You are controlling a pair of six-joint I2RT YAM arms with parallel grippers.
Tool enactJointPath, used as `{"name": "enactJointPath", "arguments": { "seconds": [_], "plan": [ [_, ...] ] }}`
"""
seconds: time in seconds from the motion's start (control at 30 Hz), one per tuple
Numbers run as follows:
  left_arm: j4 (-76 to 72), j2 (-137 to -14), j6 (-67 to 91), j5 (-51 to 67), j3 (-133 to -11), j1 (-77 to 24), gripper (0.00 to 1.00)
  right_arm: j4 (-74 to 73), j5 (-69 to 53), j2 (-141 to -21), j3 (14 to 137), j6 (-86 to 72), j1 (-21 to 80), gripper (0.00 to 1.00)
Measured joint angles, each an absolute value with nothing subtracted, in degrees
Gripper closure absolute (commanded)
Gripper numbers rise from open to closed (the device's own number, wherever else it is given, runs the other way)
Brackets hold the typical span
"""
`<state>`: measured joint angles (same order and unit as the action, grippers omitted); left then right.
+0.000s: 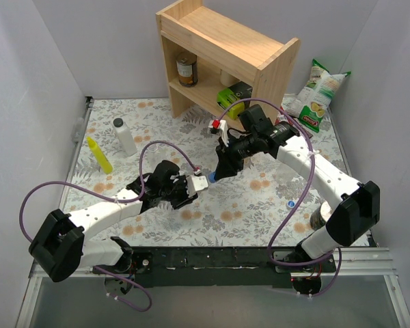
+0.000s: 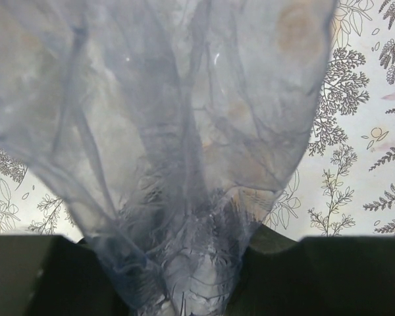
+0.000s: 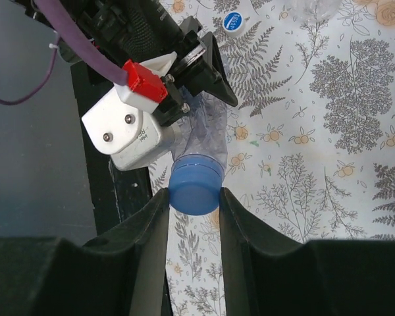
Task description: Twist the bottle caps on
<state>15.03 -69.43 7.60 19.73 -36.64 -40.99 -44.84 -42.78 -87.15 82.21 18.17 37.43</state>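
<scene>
My left gripper (image 1: pixel 182 189) is shut on a crumpled, slightly bluish clear bottle (image 1: pixel 196 182) and holds it on its side, neck pointing right. The bottle fills the left wrist view (image 2: pixel 184 151) and runs down between my left gripper (image 2: pixel 184 283) jaws. A blue cap (image 3: pixel 196 187) sits on the bottle's neck (image 3: pixel 207 131). My right gripper (image 3: pixel 194 201) is shut on this cap, one finger touching each side; from above it (image 1: pixel 217 172) sits at the cap (image 1: pixel 210 177). A second blue cap (image 1: pixel 290 203) lies on the table, also in the right wrist view (image 3: pixel 232 21). Another clear bottle (image 3: pixel 316 8) lies near it.
A wooden shelf (image 1: pixel 260 65) stands at the back with a can (image 1: pixel 186 68) and a green box (image 1: pixel 234 96) inside. A white bottle with a dark cap (image 1: pixel 125 137) and a yellow squeeze bottle (image 1: pixel 99 156) stand at the left. A snack bag (image 1: pixel 319 96) leans at the back right.
</scene>
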Motion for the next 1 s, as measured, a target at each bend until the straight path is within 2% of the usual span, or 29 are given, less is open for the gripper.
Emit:
{"name": "enactJointPath", "arguments": {
  "seconds": [0.07,0.1,0.2,0.33,0.47,0.6,0.67,1.0],
  "plan": [
    [15.38,-69.43,7.73,19.55,-36.93,-40.95,1.00,-44.80,-42.81,-87.55,82.83,16.23,37.17,0.63],
    [15.62,-69.43,7.73,19.53,-37.17,-40.93,1.00,-44.84,-42.63,-87.61,83.13,15.75,37.12,0.54],
    [15.77,-69.45,7.29,19.92,-38.04,-40.73,1.00,-45.45,-42.06,-87.64,84.77,15.16,37.19,0.42],
    [16.14,-69.54,4.51,22.98,-40.86,-41.01,1.00,-46.94,-40.21,-86.76,88.86,20.60,38.09,0.42],
    [18.11,-68.66,1.83,25.06,-42.30,-41.01,1.00,-50.22,-36.51,-80.64,89.78,32.21,38.52,0.42],
    [21.85,-66.54,0.16,27.99,-42.76,-41.04,1.00,-49.34,-32.80,-67.53,79.79,43.48,38.61,0.41],
    [22.94,-66.41,-0.12,29.19,-43.20,-41.04,1.00,-49.47,-31.92,-65.08,77.45,46.26,39.35,0.41],
    [25.78,-66.57,-1.39,32.34,-45.06,-41.04,1.00,-46.06,-27.66,-65.01,72.27,58.85,47.79,0.40]
  ]
}}
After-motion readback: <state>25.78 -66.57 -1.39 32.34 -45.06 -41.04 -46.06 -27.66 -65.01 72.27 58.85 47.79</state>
